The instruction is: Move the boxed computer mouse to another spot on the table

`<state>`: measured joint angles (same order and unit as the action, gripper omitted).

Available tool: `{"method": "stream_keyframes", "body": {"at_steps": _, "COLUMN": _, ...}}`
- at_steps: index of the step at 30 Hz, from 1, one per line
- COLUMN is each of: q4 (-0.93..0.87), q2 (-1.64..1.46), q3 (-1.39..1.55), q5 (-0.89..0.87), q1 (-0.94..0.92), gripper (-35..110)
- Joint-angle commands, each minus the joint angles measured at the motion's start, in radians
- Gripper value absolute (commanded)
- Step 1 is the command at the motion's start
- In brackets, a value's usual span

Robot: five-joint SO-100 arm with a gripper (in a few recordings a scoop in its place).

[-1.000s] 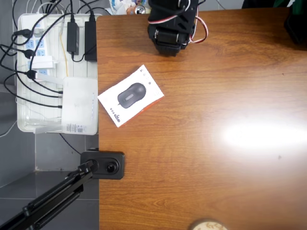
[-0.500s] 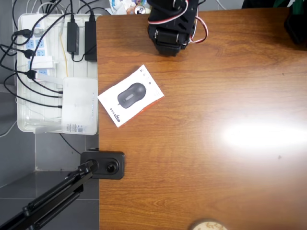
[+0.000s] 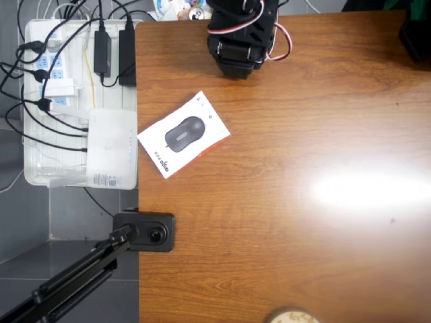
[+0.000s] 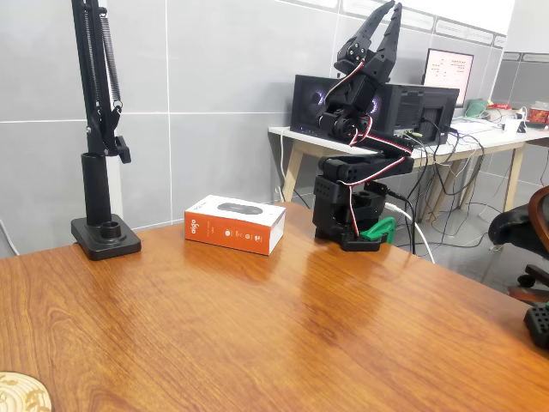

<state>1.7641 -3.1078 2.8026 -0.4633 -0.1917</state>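
One boxed computer mouse point(image 3: 183, 134) lies flat on the brown worktop point(image 3: 303, 256), close to its left edge in the overhead view, turned at an angle to that edge, orange side facing the fixed camera. Close beside it, by the far edge, the black arm is folded upright, its claw point(image 4: 383, 19) raised high, fingers slightly parted, gripping nothing. A black lamp stand point(image 4: 100, 154) is clamped at the left edge.
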Motion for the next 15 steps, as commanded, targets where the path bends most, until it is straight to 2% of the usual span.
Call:
{"method": "stream_keyframes", "body": {"at_steps": 1, "q4": 0.002, "q2": 0.000, "q3": -0.002, "q5": -0.003, "q1": 0.006, "gripper": 0}}
{"method": "stream_keyframes", "body": {"at_steps": 15, "q4": 0.002, "q2": 0.000, "q3": -0.002, "q5": -0.003, "q1": 0.006, "gripper": 0}}
